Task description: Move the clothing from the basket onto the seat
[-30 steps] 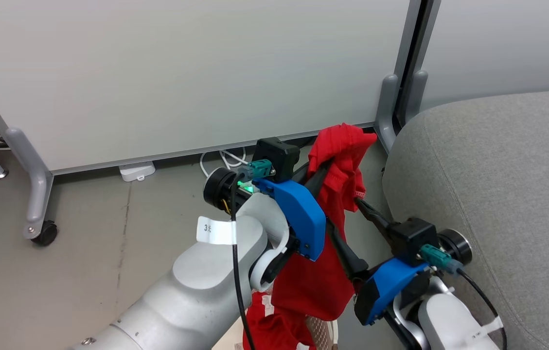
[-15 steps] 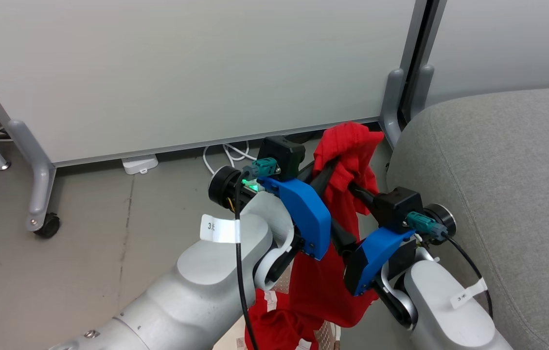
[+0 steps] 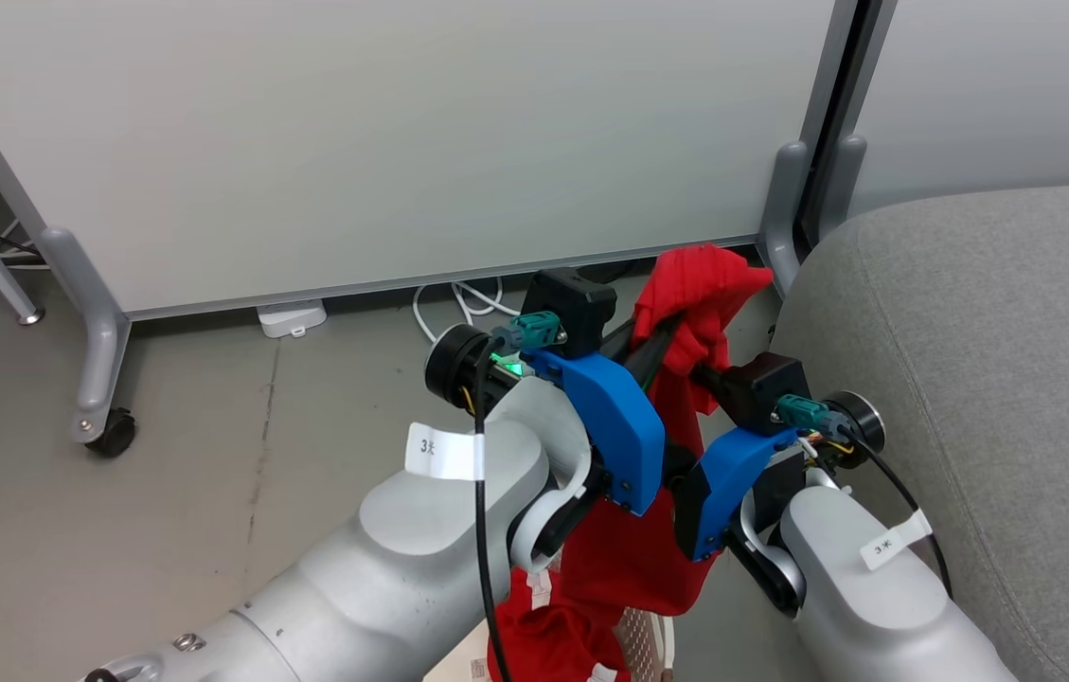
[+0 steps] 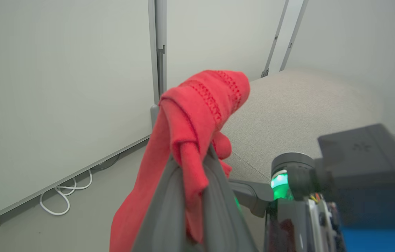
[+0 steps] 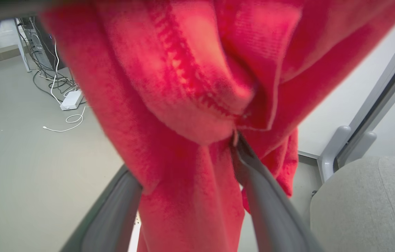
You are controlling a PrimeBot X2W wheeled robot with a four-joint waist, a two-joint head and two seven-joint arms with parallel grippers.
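Note:
My left gripper (image 3: 674, 320) is shut on a red garment (image 3: 700, 284) and holds it bunched up in the air beside the grey sofa (image 3: 970, 379). In the left wrist view the cloth (image 4: 200, 105) is pinched between the fingers of the left gripper (image 4: 192, 162). The right gripper (image 3: 693, 381) is open, just right of the left one. Its fingers (image 5: 267, 199) stand wide apart on either side of the hanging fabric (image 5: 190, 105). A second red garment with white stripes (image 3: 548, 630) lies below in the basket (image 3: 643, 639), of which a perforated bit shows.
Pale partition panels (image 3: 401, 142) stand behind on metal feet with a castor (image 3: 113, 434). White cables (image 3: 458, 301) and a small white box (image 3: 293, 317) lie on the grey floor at the panel's base. The sofa's rounded corner (image 5: 368, 206) is close on the right.
The right gripper has sunk a little and moved in toward the left, so its open fingers now straddle the hanging garment. The left gripper keeps its hold. The head camera has shifted slightly.

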